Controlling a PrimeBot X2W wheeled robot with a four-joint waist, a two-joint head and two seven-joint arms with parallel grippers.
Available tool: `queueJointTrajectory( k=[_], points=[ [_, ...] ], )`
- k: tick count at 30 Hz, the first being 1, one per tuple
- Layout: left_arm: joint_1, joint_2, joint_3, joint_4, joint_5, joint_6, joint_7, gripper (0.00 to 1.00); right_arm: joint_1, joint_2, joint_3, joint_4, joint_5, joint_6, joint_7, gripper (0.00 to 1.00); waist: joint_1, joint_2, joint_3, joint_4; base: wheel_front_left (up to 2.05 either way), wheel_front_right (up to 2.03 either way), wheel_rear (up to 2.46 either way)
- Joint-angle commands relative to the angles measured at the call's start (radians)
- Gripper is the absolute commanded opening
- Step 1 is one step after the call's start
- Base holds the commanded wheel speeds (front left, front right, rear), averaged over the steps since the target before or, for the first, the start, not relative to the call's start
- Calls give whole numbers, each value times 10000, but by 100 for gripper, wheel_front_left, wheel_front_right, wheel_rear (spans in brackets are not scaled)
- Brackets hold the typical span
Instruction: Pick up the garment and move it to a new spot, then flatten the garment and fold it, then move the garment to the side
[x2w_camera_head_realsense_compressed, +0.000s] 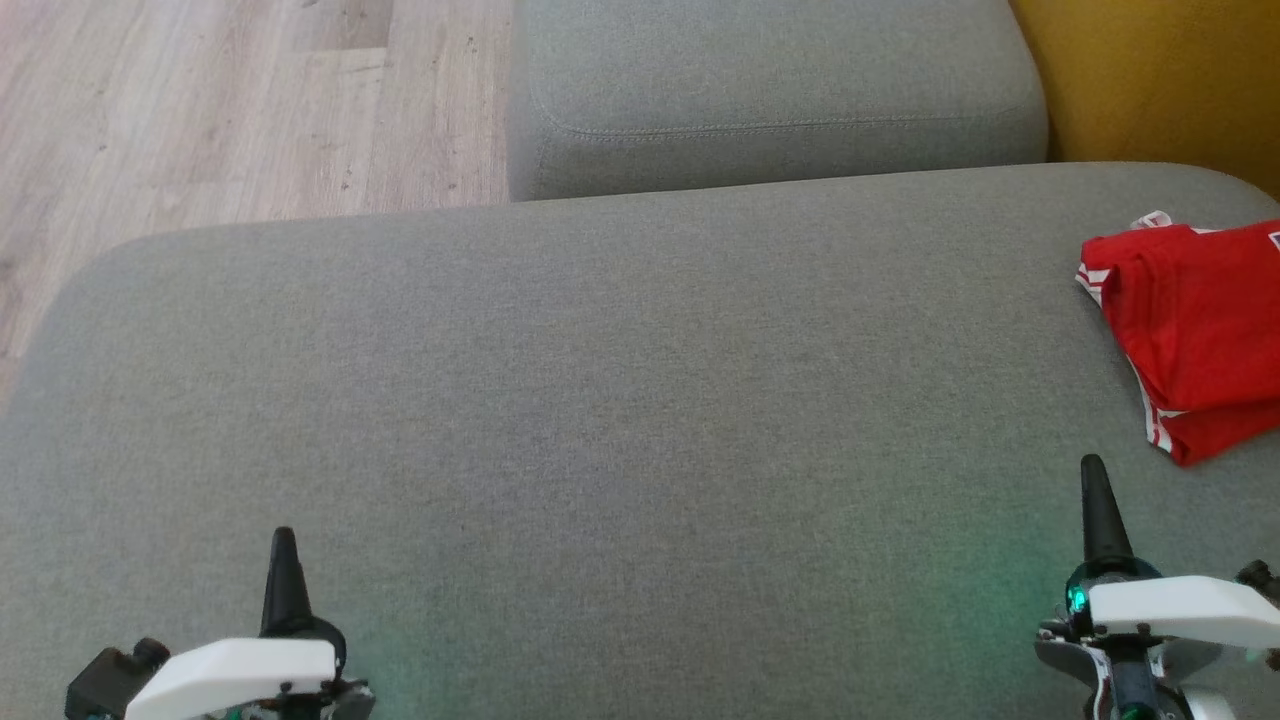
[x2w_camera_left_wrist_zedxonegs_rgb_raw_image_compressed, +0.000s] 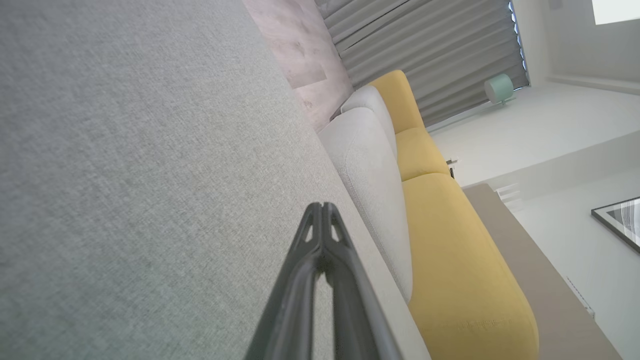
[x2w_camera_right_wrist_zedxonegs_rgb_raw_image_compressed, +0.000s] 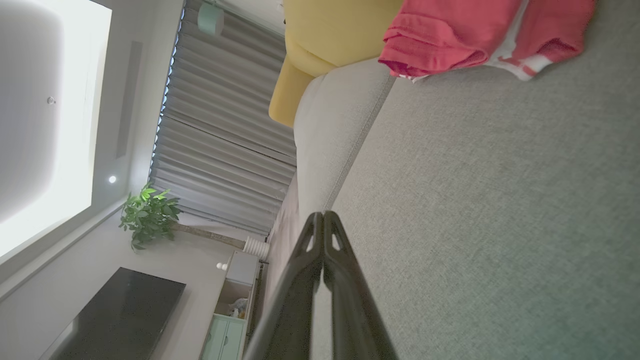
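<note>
A red garment with white striped trim lies folded at the right edge of the grey sofa seat; in the right wrist view the garment sits at the top. My right gripper hovers low over the seat, a short way in front of the garment, its tips pressed together with nothing between them. At the lower left my left gripper is shut and empty too, far from the garment, with its tips closed over bare grey fabric.
A second grey cushion sits beyond the seat, with a yellow cushion at the back right. Wood floor lies off the seat's far left edge. The left wrist view shows the yellow sofa back.
</note>
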Motion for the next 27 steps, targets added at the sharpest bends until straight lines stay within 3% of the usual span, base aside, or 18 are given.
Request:
queueJointTrajectory(
  k=[1,27],
  points=[
    [-579,151,388,-229,-346,-109,93,0,-541,-186,61,-278,385,-5,121,0,-1,0,10,-2,0,0,0],
    [-1227,132,1031,140,-3281,-653,844,0,-1094,-180,-363,-112,3357,-7,859,0,-1,0,166,-34,0,0,0]
  ],
)
